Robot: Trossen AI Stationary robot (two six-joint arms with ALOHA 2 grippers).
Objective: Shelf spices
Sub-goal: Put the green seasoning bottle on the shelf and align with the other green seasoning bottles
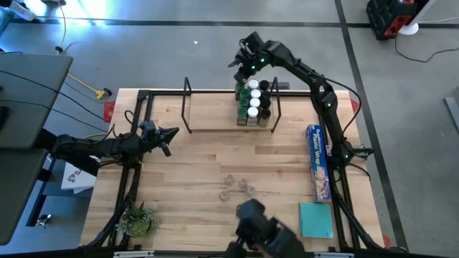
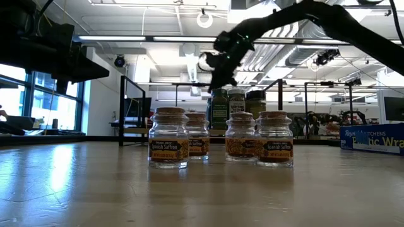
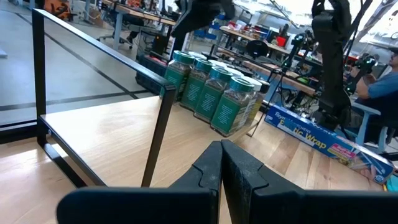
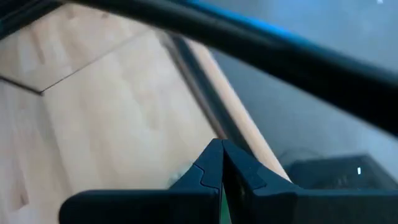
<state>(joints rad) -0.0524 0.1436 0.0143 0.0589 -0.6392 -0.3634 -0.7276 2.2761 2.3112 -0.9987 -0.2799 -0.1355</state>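
Note:
Several spices point(image 1: 252, 102) with green, white and dark lids stand close together on the right end of the shelf point(image 1: 215, 115), a light plank between black hoops; they also show in the left wrist view point(image 3: 214, 93). More spices, clear jars point(image 2: 221, 144), stand on the table nearer the front point(image 1: 237, 185). My right gripper point(image 1: 239, 61) hangs shut and empty above the middle of the shelf's far edge, just past the jars point(image 2: 222, 69). My left gripper point(image 1: 171, 136) is shut and empty at the table's left, pointing level toward the shelf point(image 3: 221, 163).
A long blue plastic-wrap box point(image 1: 318, 161) lies along the table's right side, with a teal pad point(image 1: 315, 218) nearer the front. A small plant point(image 1: 140, 218) sits at the front left. The shelf's left and middle stretch point(image 3: 106, 124) is bare wood.

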